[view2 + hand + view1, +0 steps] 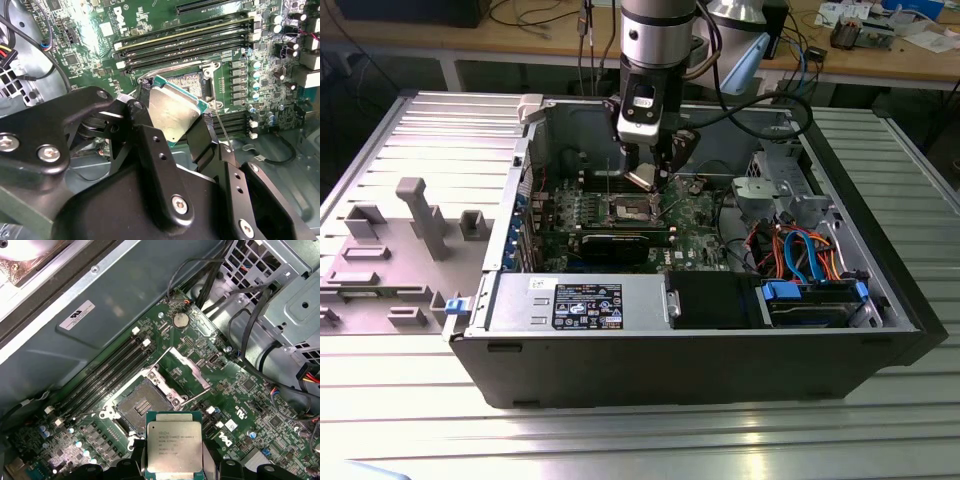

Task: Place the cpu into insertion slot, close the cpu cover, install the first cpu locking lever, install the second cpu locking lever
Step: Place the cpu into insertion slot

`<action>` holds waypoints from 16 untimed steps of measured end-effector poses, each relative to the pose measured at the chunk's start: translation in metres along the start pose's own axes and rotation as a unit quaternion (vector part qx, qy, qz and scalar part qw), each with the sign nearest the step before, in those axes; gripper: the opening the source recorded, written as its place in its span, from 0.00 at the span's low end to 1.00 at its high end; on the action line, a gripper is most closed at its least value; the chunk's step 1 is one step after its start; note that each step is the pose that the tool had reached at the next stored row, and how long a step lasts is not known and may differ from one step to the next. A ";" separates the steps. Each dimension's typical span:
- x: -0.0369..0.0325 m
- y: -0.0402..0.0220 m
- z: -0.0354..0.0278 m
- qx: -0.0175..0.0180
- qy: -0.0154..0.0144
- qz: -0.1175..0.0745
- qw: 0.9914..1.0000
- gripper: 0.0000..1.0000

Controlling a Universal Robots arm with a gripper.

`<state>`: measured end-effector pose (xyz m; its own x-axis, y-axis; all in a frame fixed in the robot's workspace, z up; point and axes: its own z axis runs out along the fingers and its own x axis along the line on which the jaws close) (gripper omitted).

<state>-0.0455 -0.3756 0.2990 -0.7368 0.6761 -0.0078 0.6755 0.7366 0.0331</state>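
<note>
I note the black gripper (pixel 175 122) pinching the small square silver-topped cpu (pixel 174 442) by its edges, tilted above the middle of the green motherboard (pixel 240 405), near the empty dark-centred square insertion slot (pixel 142 407). The thin silver frame cpu cover (pixel 192 367) stands open. I judge only placing the cpu and closing the cover still outstanding.

Arm (pixel 657 30): silver-grey cylinder, dark band.
Wrist block (pixel 640 108): white-and-black housing above the jaws.
Jaws: matte black, angular plates, small holes.
Screws (pixel 49 153): silver, round-headed, behind the jaws.

An open computer case (pixel 670 370) holds memory slots (pixel 105 372), a coin battery (pixel 180 319) and blue cables (pixel 807 255).
</note>
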 end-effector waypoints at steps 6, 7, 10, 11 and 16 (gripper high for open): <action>0.0000 0.0000 0.0001 0.001 -0.001 0.006 1.000 0.54; 0.0000 0.0000 0.0001 0.001 -0.001 0.007 1.000 0.54; 0.0000 0.0000 0.0000 0.001 -0.001 0.012 1.000 0.54; 0.0000 0.0000 0.0001 0.001 -0.001 0.013 1.000 0.54; 0.0000 0.0000 0.0001 0.002 -0.002 0.017 1.000 0.54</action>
<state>-0.0455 -0.3756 0.2989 -0.7129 0.7012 -0.0105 0.7007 0.7129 0.0302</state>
